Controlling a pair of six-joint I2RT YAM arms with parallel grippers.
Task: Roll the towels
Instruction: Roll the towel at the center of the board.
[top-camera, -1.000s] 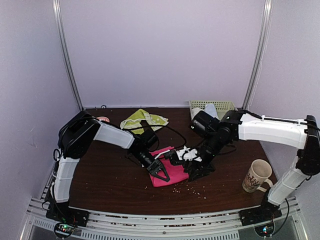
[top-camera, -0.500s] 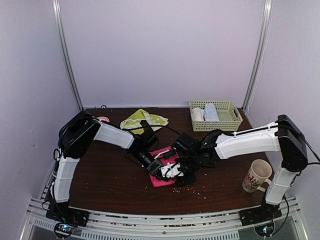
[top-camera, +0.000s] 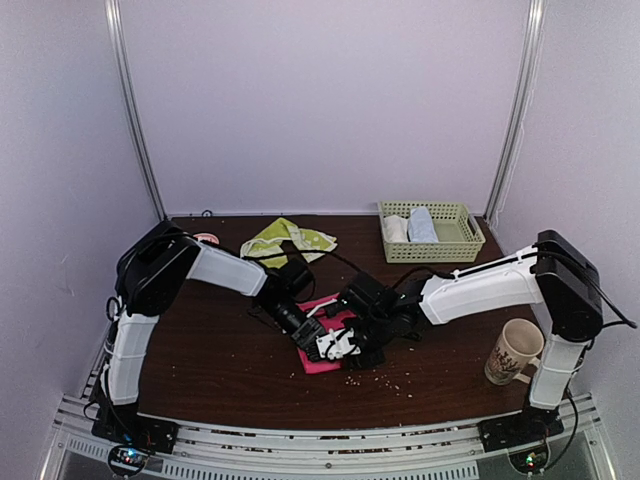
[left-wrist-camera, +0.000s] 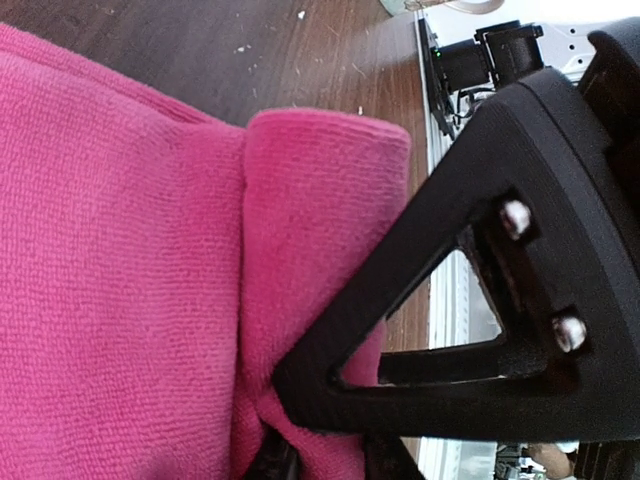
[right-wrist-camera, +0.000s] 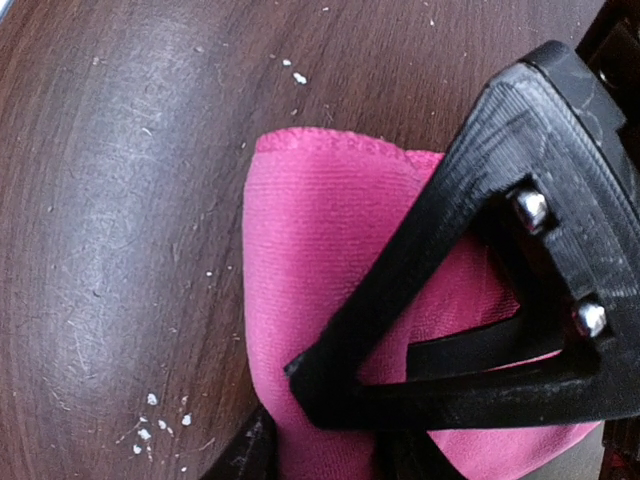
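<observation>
The dark table (top-camera: 200, 370) carries everything, and the left arm (top-camera: 225, 270) and right arm (top-camera: 480, 285) reach in low to meet over its middle. There the hot-pink towel (top-camera: 316, 362) lies bunched; the left jaws are closed on a raised fold of it and the right jaws pinch its edge from the other side. The yellow-green cloth (top-camera: 285, 240) lies loose near the far edge, well apart from the pink one, with a green basket (top-camera: 466, 236) at the far right, a mug (top-camera: 512, 350) near the right edge, and pale crumbs (top-camera: 385, 378) just beside the towel.
</observation>
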